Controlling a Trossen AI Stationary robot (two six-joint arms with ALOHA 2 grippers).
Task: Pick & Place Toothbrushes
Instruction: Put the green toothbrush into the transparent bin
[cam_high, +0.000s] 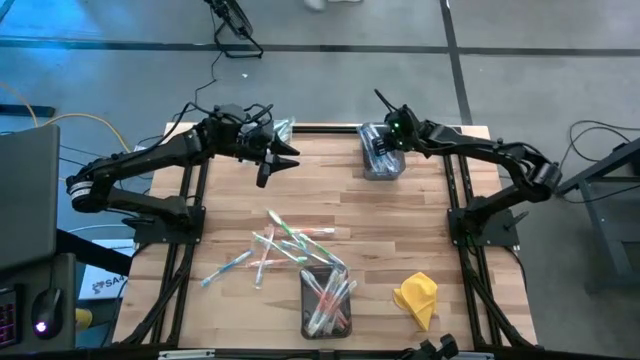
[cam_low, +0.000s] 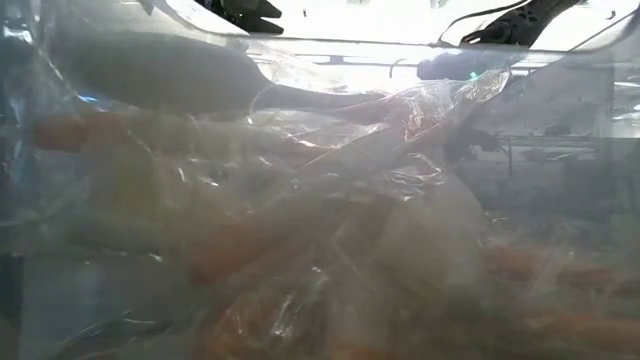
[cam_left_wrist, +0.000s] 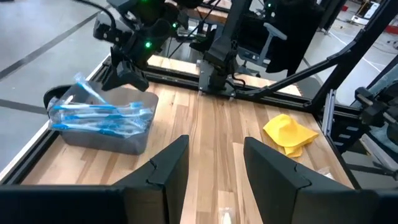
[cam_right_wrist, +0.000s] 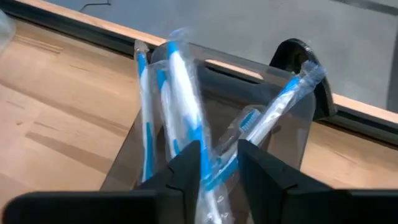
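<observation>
Wrapped toothbrushes with blue accents stand and lean in a clear grey bin at the table's far edge. My right gripper slants down into that bin from above, open, with one wrapped blue toothbrush between its fingers. My left gripper hovers open at the far left of the table and holds nothing. Loose toothbrushes lie flat on the wood in the middle. A second bin near the front edge holds pink-red ones. My right gripper has a wrapped blue toothbrush's upper part between its two fingers, which come slanting down from above. There is a gap between the fingers, and I cannot tell whether they touch the wrapper. The toothbrush's lower end rests inside the bin.
A crumpled yellow cloth lies at the front right. More toothbrushes with green accents sit at the far edge behind my left gripper. Bare wood lies between the far bin and the loose pile. The low view is filled by clear wrapped packets close to the lens.
</observation>
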